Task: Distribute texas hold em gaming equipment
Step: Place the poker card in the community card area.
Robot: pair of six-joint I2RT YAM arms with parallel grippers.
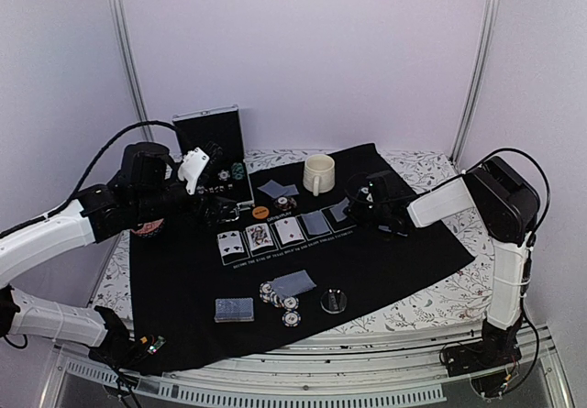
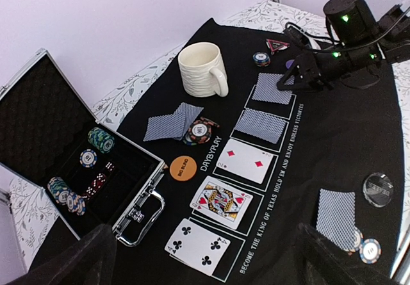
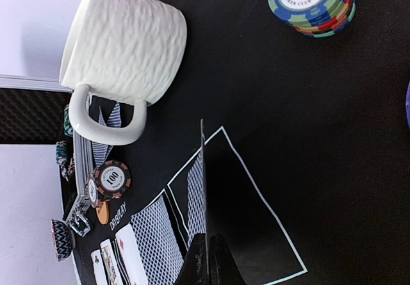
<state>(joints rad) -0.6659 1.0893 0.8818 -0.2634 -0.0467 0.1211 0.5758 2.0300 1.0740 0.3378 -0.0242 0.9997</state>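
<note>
The big black mat (image 1: 394, 261) looks mostly set up, I think. The open metal case (image 2: 38, 105) sits at the back left. The left gripper (image 1: 218, 204) hangs near the case w/ its jaws wide apart & nothing in them. The cream mug (image 2: 200, 70) stands at the back of the mat; it's not part of the game. The deck (image 1: 235, 309) lies at the near side. In the row of white boxes, 3 face-up cards (image 2: 221, 200) lie flat, then 1 face-down card (image 2: 261, 125), & the last card (image 2: 274, 88) is at the 5th box. The right gripper (image 3: 206, 250) has its jaws pinched together on that card's edge, so I guess that one isn't done yet. A back pair of cards (image 2: 173, 122) & a near pair of cards (image 2: 335, 209) are dealt out. The back pair touches a chip stack (image 2: 197, 131), & the near pair touches the near chips (image 2: 369, 250). A third small stack (image 2: 261, 58) sits on the far right, but I see no cards there, so that spot prob. needs some. More spare chips (image 2: 100, 139) wait in the case. The orange disc (image 2: 182, 168), dark disc (image 2: 378, 189), triangle token (image 2: 277, 43) & purple disc (image 2: 289, 63) are out on the mat.
</note>
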